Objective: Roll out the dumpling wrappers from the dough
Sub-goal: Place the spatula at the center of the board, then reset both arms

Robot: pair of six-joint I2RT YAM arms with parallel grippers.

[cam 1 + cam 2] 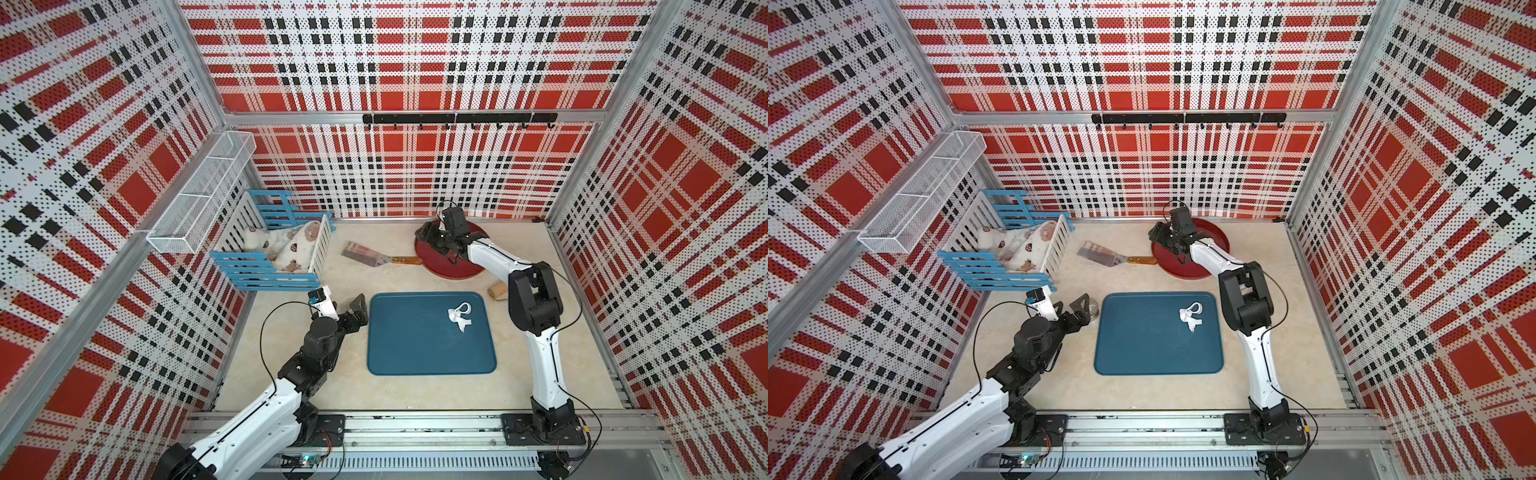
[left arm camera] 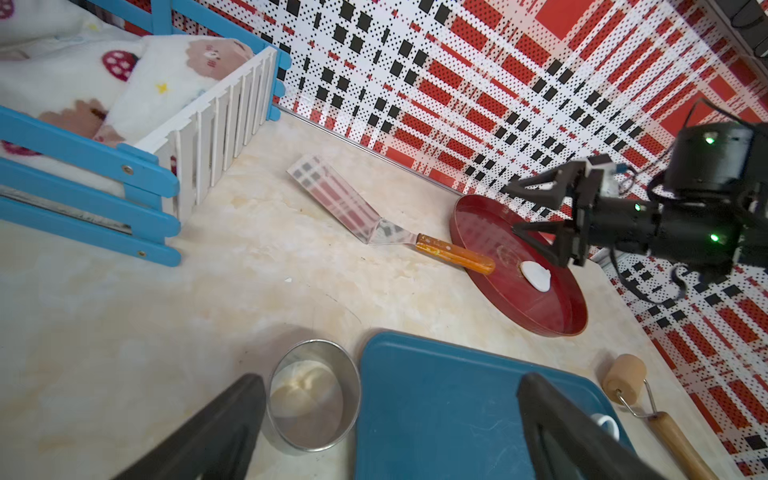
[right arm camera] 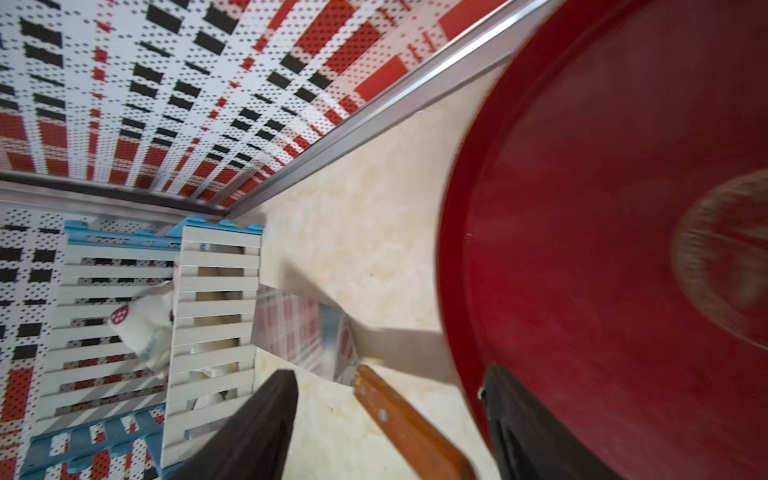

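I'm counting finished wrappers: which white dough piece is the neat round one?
The small disc on the red plate; the piece on the blue tray is ragged and looped.

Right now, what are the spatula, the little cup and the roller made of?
The spatula blade looks like polished metal, since it mirrors the plaid wall; its handle looks like varnished wood, orange-brown with rivets. The little cup is probably steel: silvery, with shiny reflections inside. The roller drum looks like bare, pale wood with a matte surface.
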